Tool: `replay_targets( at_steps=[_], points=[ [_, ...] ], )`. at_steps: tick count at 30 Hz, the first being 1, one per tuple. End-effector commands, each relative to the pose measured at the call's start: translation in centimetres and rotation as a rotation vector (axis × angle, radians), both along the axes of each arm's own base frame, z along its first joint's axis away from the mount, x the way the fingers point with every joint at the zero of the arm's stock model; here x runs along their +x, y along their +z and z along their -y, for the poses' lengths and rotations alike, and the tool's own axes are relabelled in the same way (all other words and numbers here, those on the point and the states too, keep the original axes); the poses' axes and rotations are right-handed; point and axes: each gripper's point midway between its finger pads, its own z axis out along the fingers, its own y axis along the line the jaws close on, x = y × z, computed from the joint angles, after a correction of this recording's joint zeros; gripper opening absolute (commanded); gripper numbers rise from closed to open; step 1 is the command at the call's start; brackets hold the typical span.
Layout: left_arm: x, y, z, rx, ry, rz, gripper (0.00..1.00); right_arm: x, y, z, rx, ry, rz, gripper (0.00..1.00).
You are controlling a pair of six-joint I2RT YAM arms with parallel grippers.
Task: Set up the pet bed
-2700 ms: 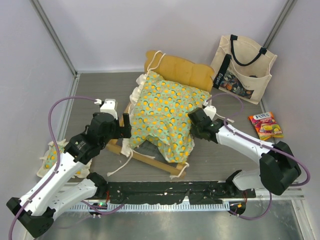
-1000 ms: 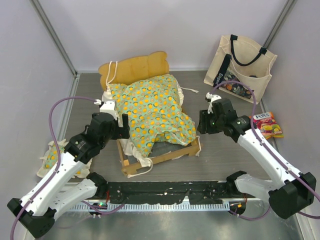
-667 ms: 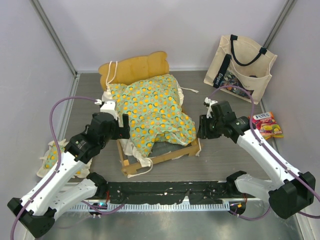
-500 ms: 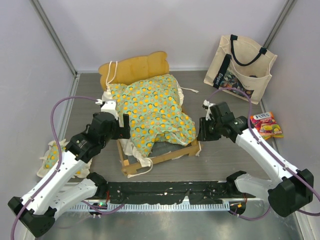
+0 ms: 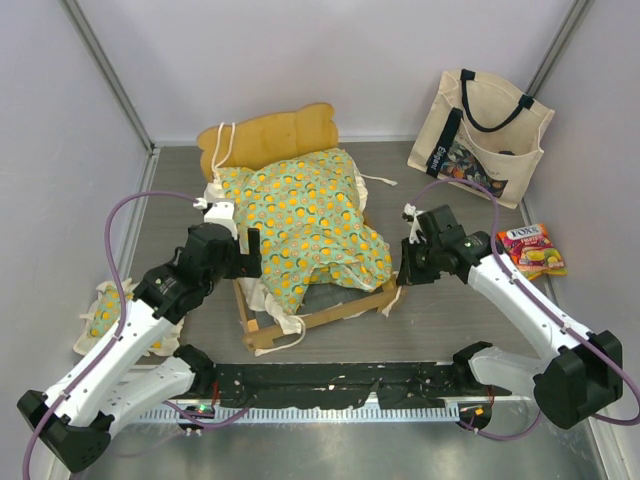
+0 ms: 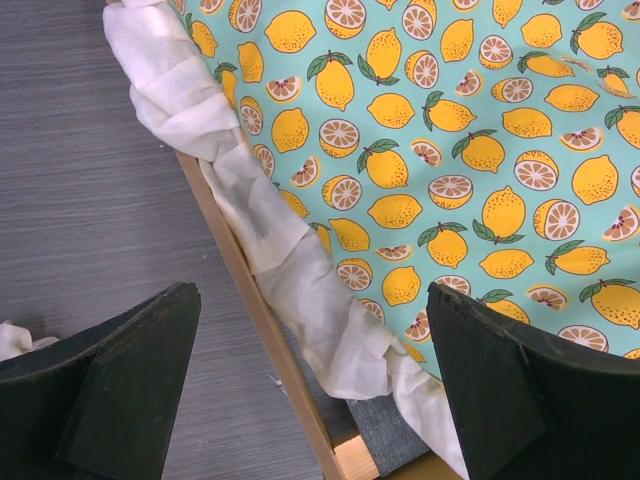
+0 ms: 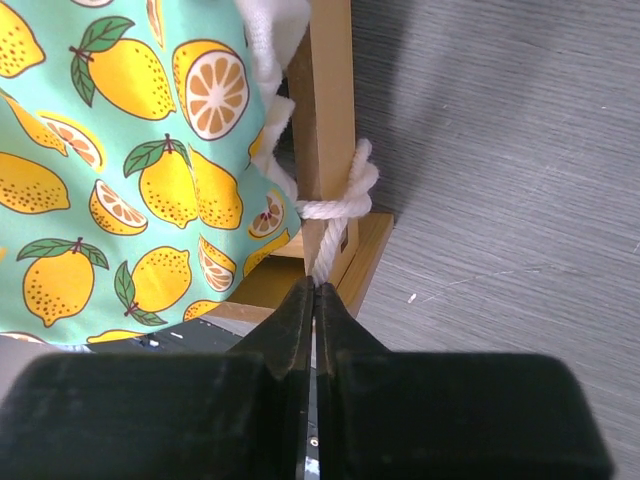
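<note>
The pet bed's light-wood frame lies mid-table, its curved headboard at the back left. The green lemon-print mattress cushion lies rumpled on it, and a patch of grey base shows at the front. My left gripper is open and straddles the left side rail and cream ruffle, holding nothing. My right gripper is shut on a white tie cord knotted round the frame's right front post, beside the cushion.
A cream tote bag leans at the back right. A candy packet lies by the right wall. The small matching pillow lies at the left, under my left arm. Walls close in on three sides.
Since 2.7 s ago the bed has turned, its headboard swinging left. In the last second my right gripper has moved nearer, to the bed's right front corner. The left arm has barely moved.
</note>
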Motion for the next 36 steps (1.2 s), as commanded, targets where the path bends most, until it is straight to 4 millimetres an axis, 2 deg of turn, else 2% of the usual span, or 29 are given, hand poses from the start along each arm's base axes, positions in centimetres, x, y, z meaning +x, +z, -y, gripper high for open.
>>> replay_targets(
  at_steps=[1,7,12,17,24,27,33,34,36],
  points=[
    [0.3,0.5,0.1,-0.009,-0.009,0.02,1.0,0.5,0.2,0.2,-0.019,-0.012,0.018,0.01],
    [0.1,0.4,-0.2,0.002,-0.006,0.018,1.0,2.1,2.0,1.7,-0.093,-0.1,0.087,0.01],
    [0.0,0.2,-0.2,0.008,-0.014,0.015,1.0,3.2,3.3,2.0,-0.137,-0.069,0.112,0.01],
    [-0.1,-0.1,-0.2,0.014,-0.023,0.01,1.0,3.5,1.8,3.0,-0.255,-0.018,0.049,0.01],
    [-0.3,-0.3,-0.3,0.019,-0.029,0.008,1.0,3.3,0.7,2.7,-0.294,0.001,-0.015,0.01],
    [-0.2,-0.5,-0.2,0.024,-0.03,0.006,1.0,3.8,0.6,3.3,-0.364,-0.005,-0.021,0.04],
    [-0.1,-0.6,-0.2,0.033,-0.037,0.002,1.0,4.0,0.1,2.9,-0.423,0.059,-0.031,0.11],
    [-0.1,-0.6,-0.2,0.034,-0.039,0.003,1.0,4.0,-0.2,2.8,-0.435,0.067,-0.035,0.14],
    [-0.2,-0.7,-0.3,0.036,-0.039,0.004,1.0,3.8,-0.3,2.6,-0.457,0.071,-0.035,0.27]
  ],
)
